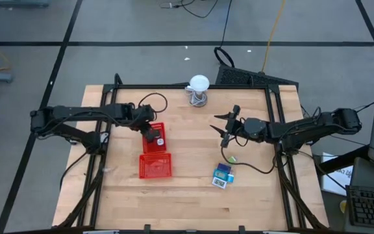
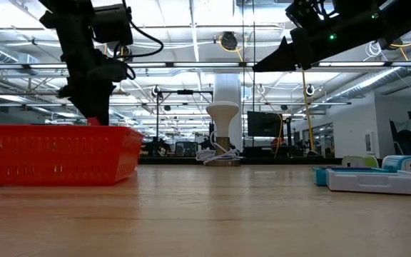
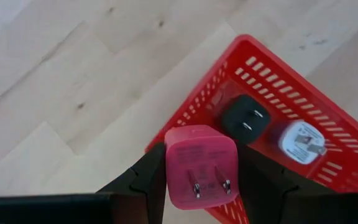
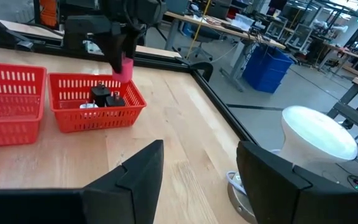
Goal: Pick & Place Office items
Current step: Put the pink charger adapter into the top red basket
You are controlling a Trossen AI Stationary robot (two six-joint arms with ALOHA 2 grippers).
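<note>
The left gripper (image 3: 201, 177) has its fingers clamped on a pink plug (image 3: 201, 165) above the red tray's (image 3: 303, 81) rim; a black plug (image 3: 245, 118) lies just beyond. The right gripper (image 4: 201, 174), fingers apart, hovers over bare desk (image 1: 193, 140).

Robotics lab, open-plan industrial floor.
Wood bench top (image 1: 193, 195) boxed by black metal frame rail (image 1: 193, 87), two dark arms mounted at 9 and 3 o'clock. Grey floor with black tape lines (image 1: 174, 43), loose cables (image 1: 274, 26) trailing off at 12 o'clock. Keyboard (image 1: 372, 207) off at 4 o'clock. Across the table: exposed ceiling trusses with strip lights (image 2: 191, 68), more workbenches (image 4: 229, 28), blue bin (image 4: 269, 68), monitor (image 2: 264, 123).
</note>
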